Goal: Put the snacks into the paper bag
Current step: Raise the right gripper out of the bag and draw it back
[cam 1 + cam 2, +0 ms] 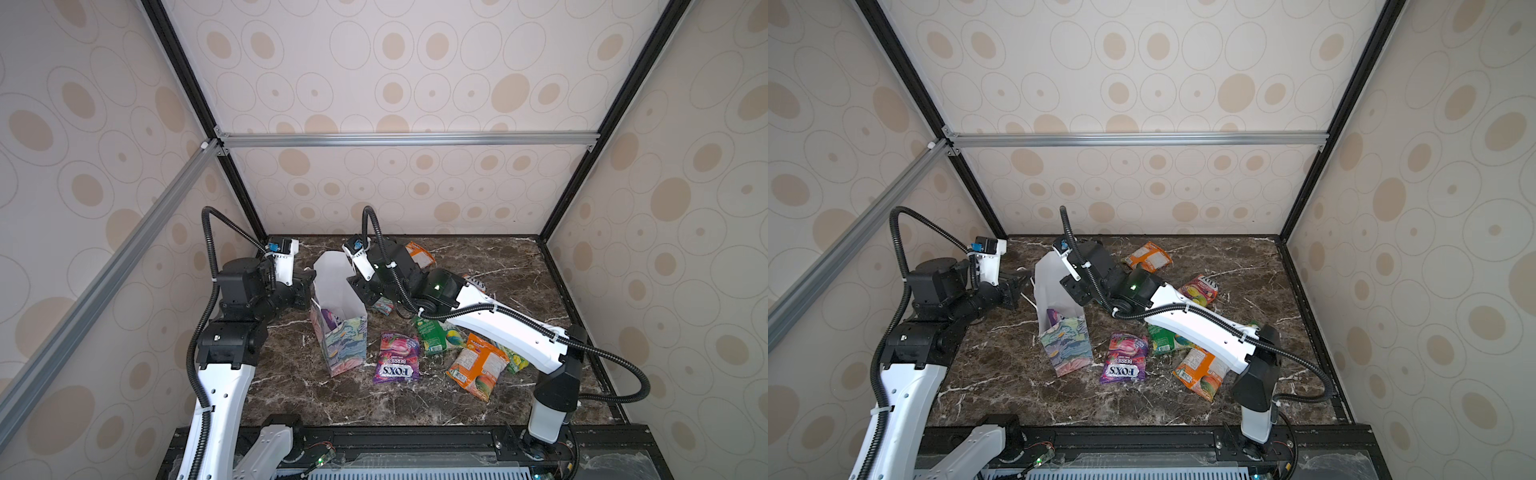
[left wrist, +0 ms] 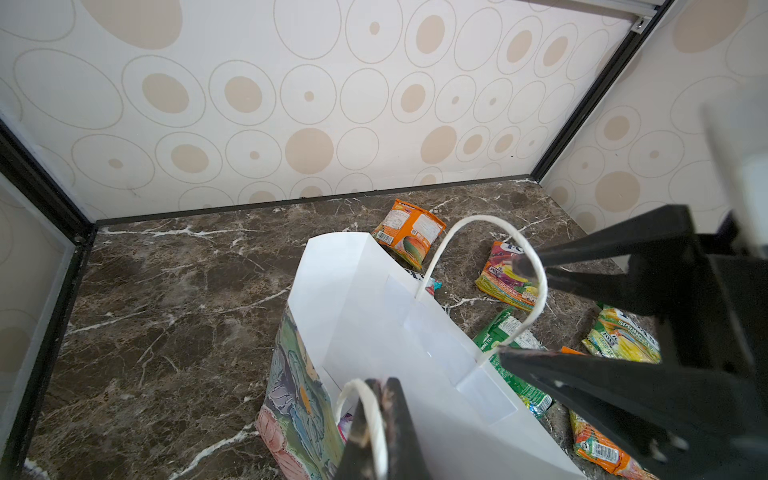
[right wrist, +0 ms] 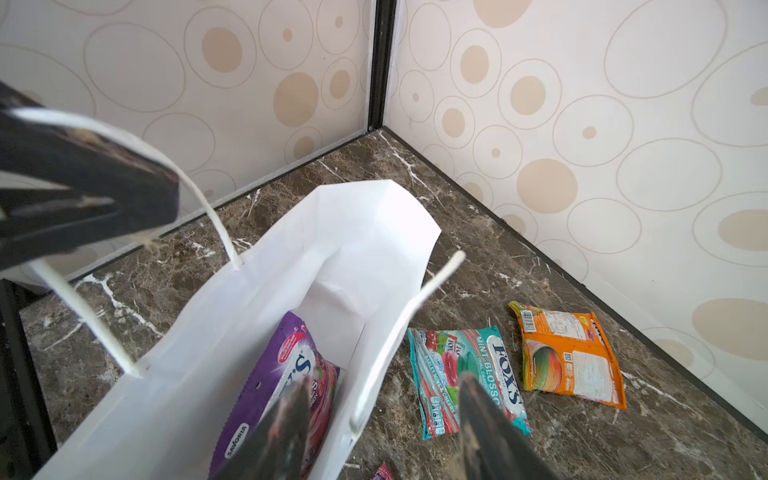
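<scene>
Packing under way: my left gripper (image 2: 380,390) pinches a cord handle (image 2: 376,419) of the paper bag (image 1: 340,345); the right gripper (image 3: 382,424) is spread, empty, with the purple packet (image 3: 282,365) already inside. Next, I judge, comes a grip on the bag's other cord handle.

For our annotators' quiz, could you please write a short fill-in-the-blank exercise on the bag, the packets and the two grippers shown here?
1. The purple FOX'S packet lies ___ the paper bag.
2. The left gripper is shut on the bag's white cord ___.
3. The right gripper hovers at the bag's mouth with jaws ___.
4. The second purple packet, on the marble table, reads FOX'S ___.
Missing words: inside; handle; open; Berries.
</scene>
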Controlling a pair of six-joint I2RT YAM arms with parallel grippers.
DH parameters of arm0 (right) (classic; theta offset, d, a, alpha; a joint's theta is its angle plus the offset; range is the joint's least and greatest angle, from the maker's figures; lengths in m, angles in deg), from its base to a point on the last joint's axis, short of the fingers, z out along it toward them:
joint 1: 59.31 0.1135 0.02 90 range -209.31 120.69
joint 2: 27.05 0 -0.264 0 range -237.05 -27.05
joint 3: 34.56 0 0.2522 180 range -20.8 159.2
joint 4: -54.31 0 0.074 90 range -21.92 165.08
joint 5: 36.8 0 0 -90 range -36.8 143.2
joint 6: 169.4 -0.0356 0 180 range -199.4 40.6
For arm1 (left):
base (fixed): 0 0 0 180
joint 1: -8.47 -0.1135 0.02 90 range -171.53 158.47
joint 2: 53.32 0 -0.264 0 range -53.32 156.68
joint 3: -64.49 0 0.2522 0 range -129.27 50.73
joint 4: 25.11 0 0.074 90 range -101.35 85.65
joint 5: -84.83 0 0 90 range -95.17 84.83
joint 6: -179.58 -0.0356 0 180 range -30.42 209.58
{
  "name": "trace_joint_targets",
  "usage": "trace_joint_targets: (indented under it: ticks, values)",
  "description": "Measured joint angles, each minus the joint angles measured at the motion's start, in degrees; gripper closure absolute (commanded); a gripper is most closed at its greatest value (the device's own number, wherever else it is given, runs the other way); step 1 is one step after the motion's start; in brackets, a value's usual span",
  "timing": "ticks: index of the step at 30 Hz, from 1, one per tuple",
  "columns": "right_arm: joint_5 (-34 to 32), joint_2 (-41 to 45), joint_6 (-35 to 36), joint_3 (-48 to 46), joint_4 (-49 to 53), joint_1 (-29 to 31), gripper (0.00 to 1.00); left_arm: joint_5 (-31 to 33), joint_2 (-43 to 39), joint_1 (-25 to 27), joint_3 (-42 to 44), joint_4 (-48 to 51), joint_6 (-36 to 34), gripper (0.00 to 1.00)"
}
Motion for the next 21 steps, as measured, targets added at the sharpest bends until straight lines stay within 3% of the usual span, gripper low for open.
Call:
trace_joint_targets:
  ticks: [1,4,6,21]
  values:
    - [0.04,-0.46,-0.24,0.07,0.02,-0.09,0.59,0.0,0.0,0.0,0.0,0.0,0.0,1.0]
    - [0.09,-1.6,-0.11,0.68,0.22,-0.2,0.91,0.0,0.0,0.0,0.0,0.0,0.0,1.0]
    - [0.24,-1.73,-0.02,0.72,0.11,-0.2,1.0,0.81,0.0,0.0,0.0,-0.02,-0.02,1.0]
    - [-0.5,4.83,0.48,-8.79,-5.01,1.36,1.0,5.22,-0.04,0.0,0.35,-0.28,-0.09,1.0]
